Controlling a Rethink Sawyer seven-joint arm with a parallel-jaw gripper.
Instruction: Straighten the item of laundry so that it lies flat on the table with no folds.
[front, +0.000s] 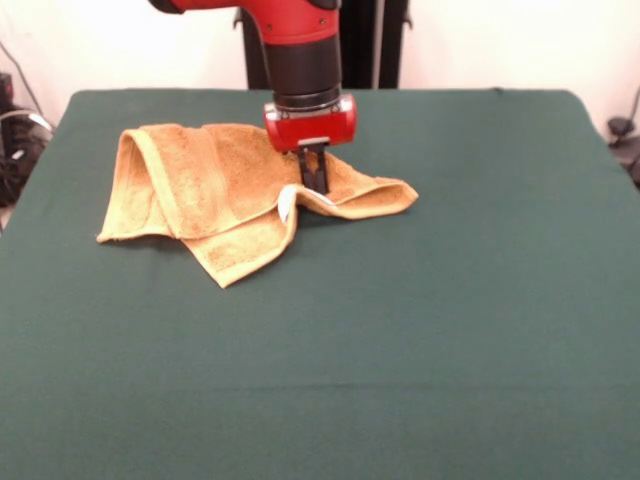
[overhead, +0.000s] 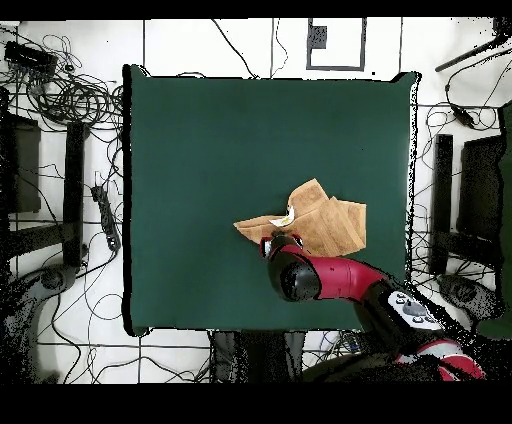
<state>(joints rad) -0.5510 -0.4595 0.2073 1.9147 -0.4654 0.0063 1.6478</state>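
The mustard-yellow towel (front: 215, 190) lies crumpled on the far left part of the green table (front: 420, 340), folded over itself, with one corner pointing toward the near side. Its white tag (front: 286, 203) shows at a fold near the middle. My gripper (front: 315, 186) comes straight down onto the towel just right of the tag, its dark fingers close together and pinching a raised fold. In the overhead view the towel (overhead: 325, 225) lies right of the table's (overhead: 220, 140) centre, and the red arm (overhead: 330, 280) covers the fingers.
Green cloth stretches wide to the right of the towel and toward the near edge in the front view. In the overhead view, cables (overhead: 70, 100) and black stands (overhead: 442, 190) ring the table on the floor.
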